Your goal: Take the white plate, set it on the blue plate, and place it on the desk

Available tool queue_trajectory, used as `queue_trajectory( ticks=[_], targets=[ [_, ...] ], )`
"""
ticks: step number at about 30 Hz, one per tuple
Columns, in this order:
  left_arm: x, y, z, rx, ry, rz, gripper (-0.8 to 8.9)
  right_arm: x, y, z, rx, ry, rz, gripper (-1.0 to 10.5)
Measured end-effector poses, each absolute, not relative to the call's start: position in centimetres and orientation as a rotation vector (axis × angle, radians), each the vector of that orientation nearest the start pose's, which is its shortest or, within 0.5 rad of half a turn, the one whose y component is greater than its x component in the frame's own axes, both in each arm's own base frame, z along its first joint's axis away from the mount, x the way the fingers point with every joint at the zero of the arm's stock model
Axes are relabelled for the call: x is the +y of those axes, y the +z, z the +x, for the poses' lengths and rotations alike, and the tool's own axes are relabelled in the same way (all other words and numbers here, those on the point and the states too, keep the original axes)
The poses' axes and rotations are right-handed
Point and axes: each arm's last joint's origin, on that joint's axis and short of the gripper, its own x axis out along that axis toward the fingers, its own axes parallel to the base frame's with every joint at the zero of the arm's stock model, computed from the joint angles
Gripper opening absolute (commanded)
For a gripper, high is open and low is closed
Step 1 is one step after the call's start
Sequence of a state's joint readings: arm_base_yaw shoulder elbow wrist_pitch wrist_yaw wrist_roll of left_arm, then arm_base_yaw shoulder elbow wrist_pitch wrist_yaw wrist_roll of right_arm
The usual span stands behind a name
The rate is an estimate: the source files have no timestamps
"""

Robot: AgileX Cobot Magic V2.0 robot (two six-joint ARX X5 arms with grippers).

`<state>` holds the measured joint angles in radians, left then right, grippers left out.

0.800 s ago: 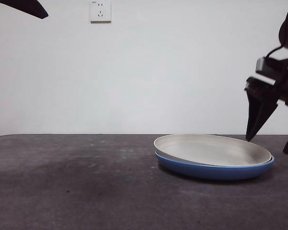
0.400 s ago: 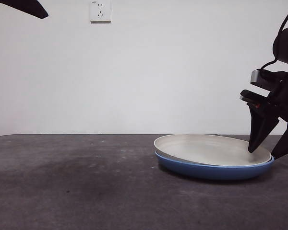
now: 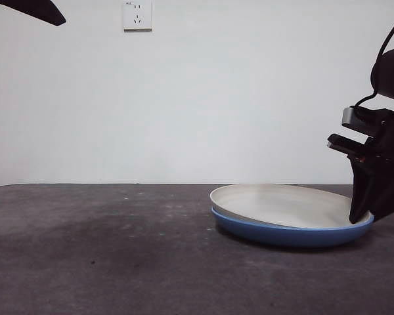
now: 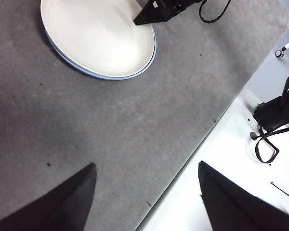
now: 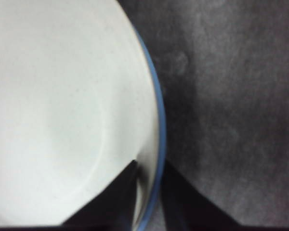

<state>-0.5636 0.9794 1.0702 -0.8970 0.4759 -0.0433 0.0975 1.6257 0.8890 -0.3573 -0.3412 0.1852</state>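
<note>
White plate sits on blue plate; our right tool straddles both rims, narrow gap, no clamp yet; worktop placing remains

matte white plate, glossy blue plate

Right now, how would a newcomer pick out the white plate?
On the dark desk, look toward the black right end effector. Two plates are stacked there. The white plate is the matte cream one on top, nested in the glossy blue plate, with the end effector straddling its rim.
</note>
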Motion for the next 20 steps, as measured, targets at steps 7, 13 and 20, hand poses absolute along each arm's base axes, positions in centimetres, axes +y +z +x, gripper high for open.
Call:
queue_trajectory(
  ticks=[7, 13, 20],
  targets=[
    [-10.5, 33.7, 14.2, 0.862, -0.962, 0.0, 3.39, 3.9, 16.4, 29.9, 1.116, 0.278, 0.337, 0.1],
    [-10.5, 33.7, 14.2, 0.862, -0.962, 0.0, 3.39, 3.9, 18.0, 29.6, 1.054, 0.278, 0.346, 0.1],
    [-10.5, 33.7, 14.2, 0.862, -0.962, 0.0, 3.39, 3.9, 21.9, 28.2, 0.918, 0.317, 0.349, 0.1]
  ],
)
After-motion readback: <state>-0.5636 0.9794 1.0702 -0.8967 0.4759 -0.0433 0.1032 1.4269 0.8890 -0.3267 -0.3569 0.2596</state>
